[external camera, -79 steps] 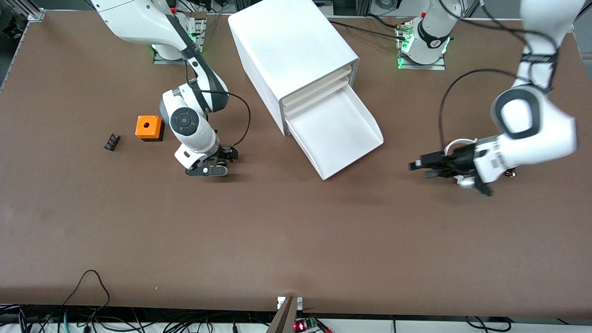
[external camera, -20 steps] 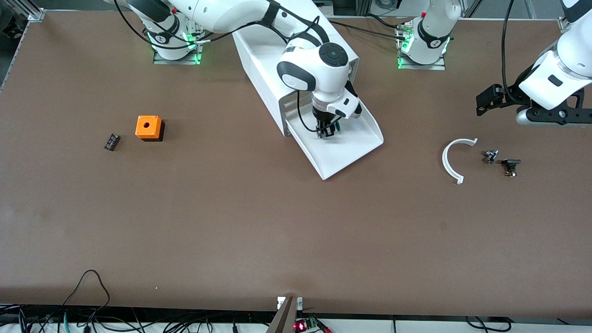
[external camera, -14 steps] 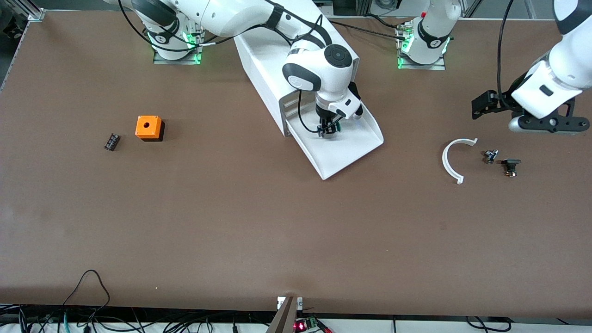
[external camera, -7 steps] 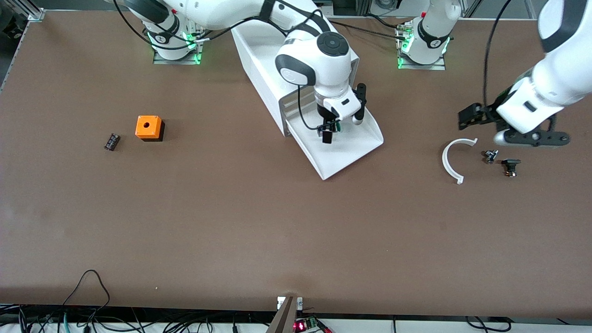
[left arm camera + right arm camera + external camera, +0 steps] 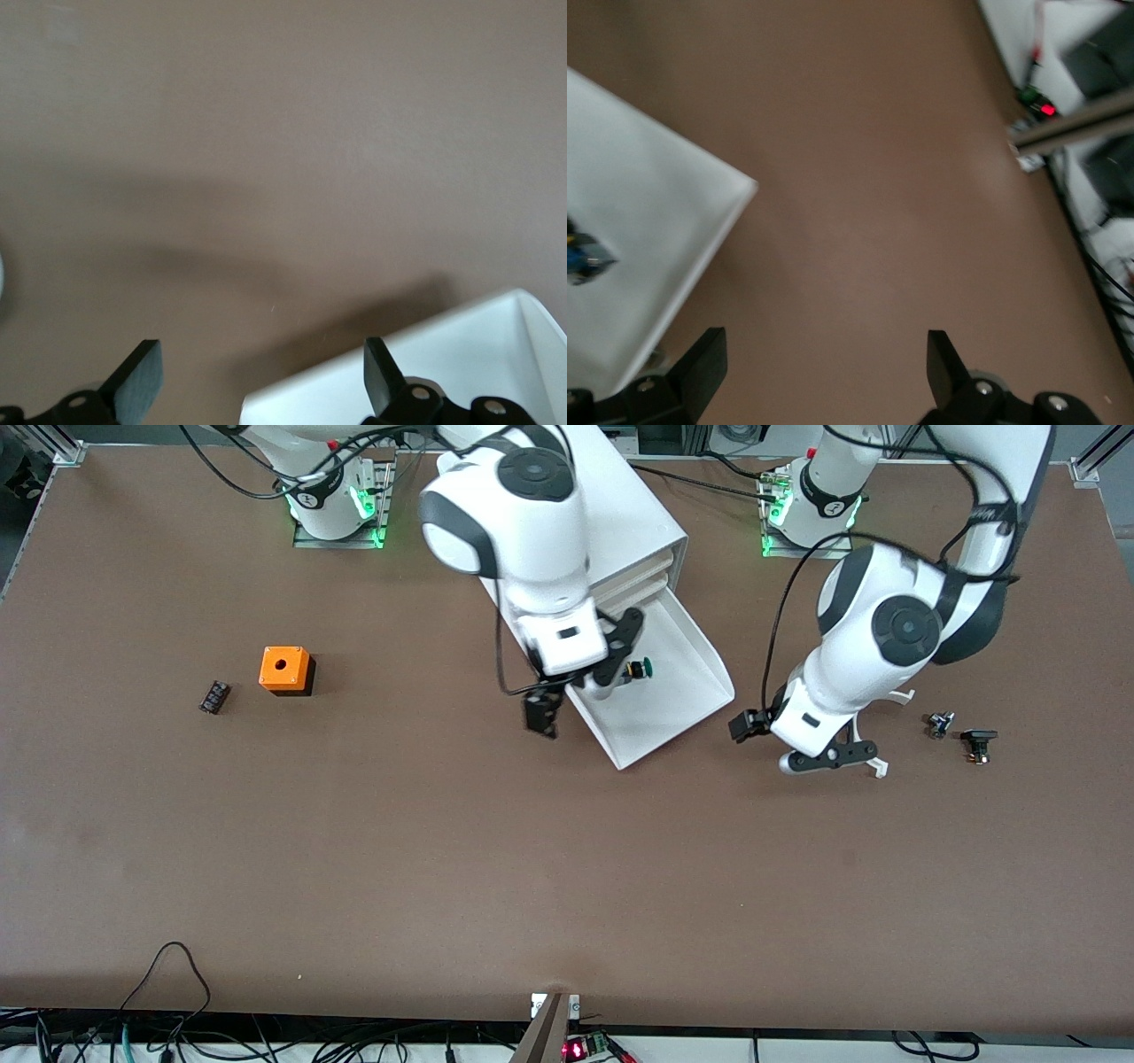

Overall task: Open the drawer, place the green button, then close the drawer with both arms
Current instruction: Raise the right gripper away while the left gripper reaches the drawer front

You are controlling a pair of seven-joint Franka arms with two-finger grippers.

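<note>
On brown table (image 5: 354,850), button (image 5: 640,667) lies inside drawer (image 5: 673,708).

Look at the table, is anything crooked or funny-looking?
Yes. The white cabinet sits slanted on the table, and its bottom drawer sticks out open, with the green-capped button lying inside. Nothing looks spilled or broken.

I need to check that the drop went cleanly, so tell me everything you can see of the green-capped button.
The button is small, with a round green cap and a short dark body showing blue and yellow in the right wrist view. It lies on its side on the white floor of the pulled-out bottom drawer, toward the cabinet end. Nothing grips it: the right gripper hangs open well above and beside it.
</note>
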